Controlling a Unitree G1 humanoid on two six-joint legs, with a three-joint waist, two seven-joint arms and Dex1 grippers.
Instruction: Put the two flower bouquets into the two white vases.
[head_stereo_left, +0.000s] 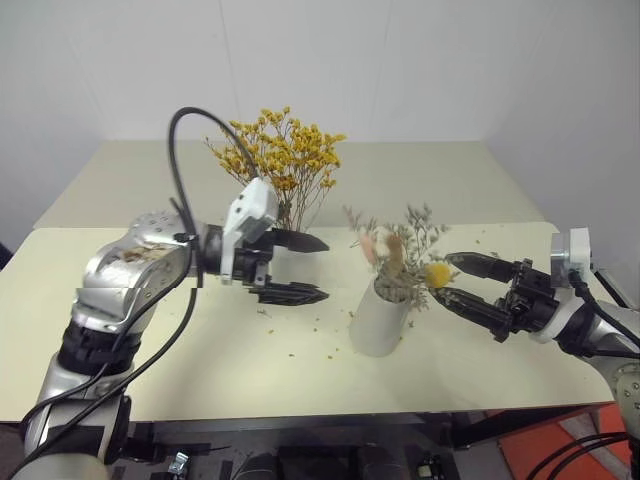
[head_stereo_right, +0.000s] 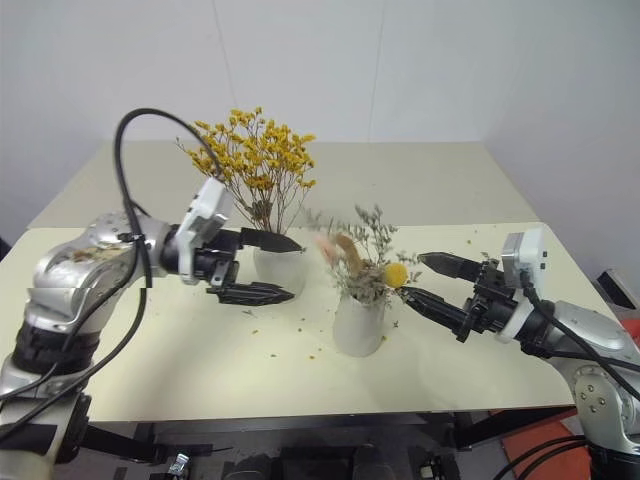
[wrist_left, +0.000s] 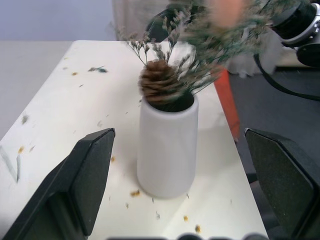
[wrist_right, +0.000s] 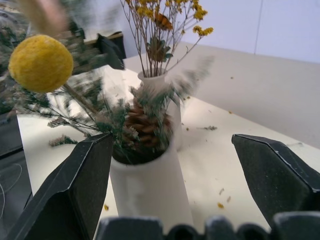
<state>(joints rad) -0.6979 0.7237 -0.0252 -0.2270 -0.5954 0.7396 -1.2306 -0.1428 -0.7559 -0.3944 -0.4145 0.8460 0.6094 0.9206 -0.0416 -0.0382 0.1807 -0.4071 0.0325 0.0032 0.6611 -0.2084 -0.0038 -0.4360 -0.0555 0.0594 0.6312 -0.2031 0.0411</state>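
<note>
A matte white cylinder vase (head_stereo_left: 381, 320) stands on the pale table (head_stereo_left: 250, 370), its broad mouth stuffed with the grey-green sprig (head_stereo_left: 405, 245), a brown pine cone (wrist_left: 159, 82) and one fuzzy yellow ball flower (head_stereo_left: 438, 274). Behind it to the left, the bottle vase (head_stereo_right: 279, 269) holds the bushy mustard-yellow bunch (head_stereo_left: 283, 155) on thin brown stems; its body is largely hidden by the left gripper (head_stereo_left: 297, 268). That gripper's black fingers are spread wide, grasping nothing. Right of the cylinder, the right gripper (head_stereo_left: 458, 280) is likewise released, its tips near the ball flower. Dried crumbs (head_stereo_left: 312, 325) litter the table around the cylinder.
</note>
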